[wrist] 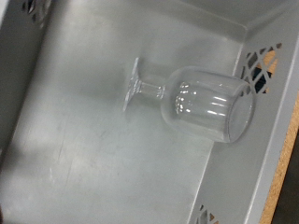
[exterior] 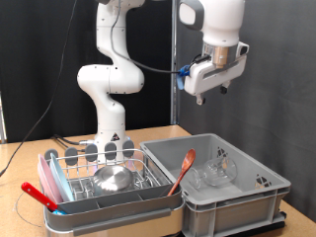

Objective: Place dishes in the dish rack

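Robot arm (exterior: 111,74): glossy white rounded segments with dark seams at the joints, standing on a white cylindrical base. Black cable running alongside the arm. Tool (exterior: 210,74): white-grey housing, small blue part on one side; fingers indistinct.

No readable text

Neither the exterior view nor the wrist view shows any legible label, brand, number or sign on any surface, near the fingers or elsewhere.

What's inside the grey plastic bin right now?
A clear stemmed glass lies on its side on the bin floor, and a wooden spoon leans over the bin's rim. The near wall hides part of the floor.
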Controlling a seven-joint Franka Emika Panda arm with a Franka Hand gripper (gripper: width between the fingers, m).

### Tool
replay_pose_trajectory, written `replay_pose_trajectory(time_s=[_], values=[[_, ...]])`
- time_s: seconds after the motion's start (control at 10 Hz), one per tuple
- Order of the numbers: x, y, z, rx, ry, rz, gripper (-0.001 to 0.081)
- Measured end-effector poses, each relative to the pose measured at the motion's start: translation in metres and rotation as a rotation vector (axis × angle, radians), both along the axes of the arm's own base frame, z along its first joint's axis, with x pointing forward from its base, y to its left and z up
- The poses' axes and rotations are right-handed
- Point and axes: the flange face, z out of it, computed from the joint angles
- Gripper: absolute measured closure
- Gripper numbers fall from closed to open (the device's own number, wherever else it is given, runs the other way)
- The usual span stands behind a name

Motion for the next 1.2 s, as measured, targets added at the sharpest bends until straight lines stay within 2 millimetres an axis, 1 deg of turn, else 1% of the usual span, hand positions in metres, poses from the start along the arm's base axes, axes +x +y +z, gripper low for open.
replay_pose_trajectory(time_s=[0.1, 0.2, 0.3, 0.5, 0.6, 0.9, 1.0, 1.1, 1.2], values=[[-0.006, 0.008, 0.004, -0.012, -0.017, 0.033, -0.0002], [-0.01, 0.012, 0.007, -0.022, -0.026, 0.043, -0.0002], [-0.01, 0.011, 0.007, -0.021, -0.024, 0.042, -0.0002], [-0.014, 0.016, 0.005, 0.008, -0.031, 0.203, -0.0002], [-0.021, 0.025, 0.005, -0.009, -0.037, 0.246, -0.0002], [-0.053, 0.052, 0.011, -0.093, -0.082, 0.334, -0.0002], [-0.062, 0.052, 0.012, -0.124, -0.107, 0.346, -0.0002], [-0.062, 0.053, 0.011, -0.133, -0.1, 0.284, -0.0002], [-0.06, 0.054, 0.009, -0.131, -0.103, 0.258, -0.0002]])
